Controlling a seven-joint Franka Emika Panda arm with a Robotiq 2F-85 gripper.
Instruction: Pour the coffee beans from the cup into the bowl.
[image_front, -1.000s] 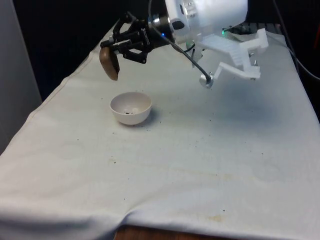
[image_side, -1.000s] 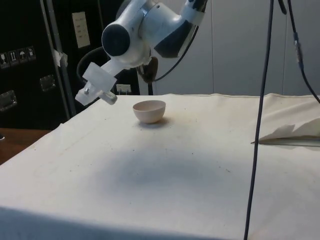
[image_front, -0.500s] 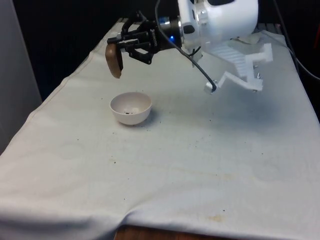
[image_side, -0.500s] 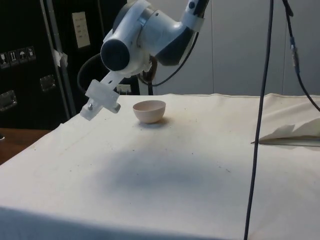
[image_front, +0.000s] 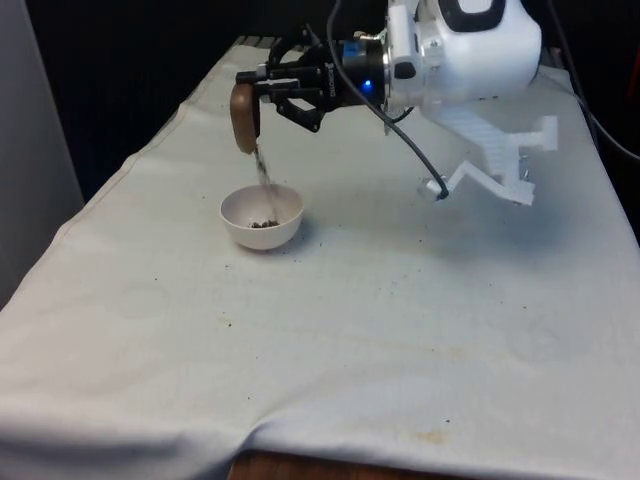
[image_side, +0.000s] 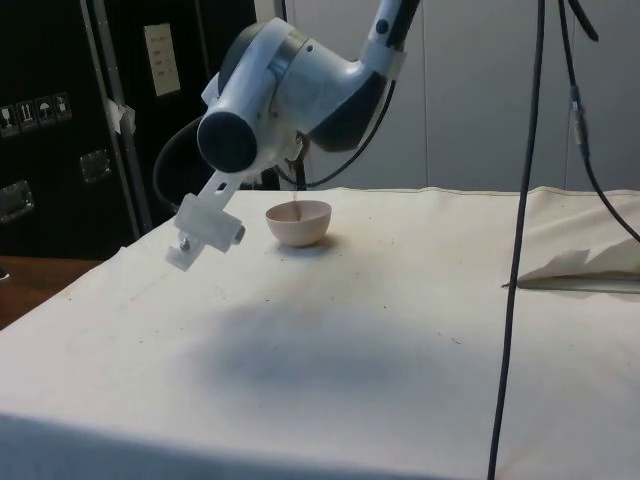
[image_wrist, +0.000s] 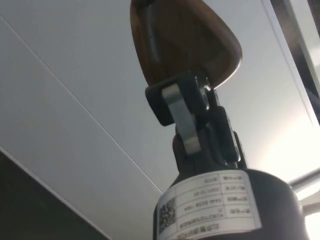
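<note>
The brown cup (image_front: 243, 117) is held clenched in the gripper (image_front: 262, 95), tipped above the white bowl (image_front: 262, 217); coffee beans (image_front: 264, 176) are streaming in (pouring underway, emptying left).

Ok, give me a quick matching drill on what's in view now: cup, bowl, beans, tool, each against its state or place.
Things:
1. cup
2. bowl
3. beans
4. tool

States:
A. standing on the cloth, white, some beans inside
B. falling in a thin stream
C. brown, tipped mouth down above the bowl
D. black, clamped on the cup

Pairs: 1-C, 2-A, 3-B, 4-D
</note>
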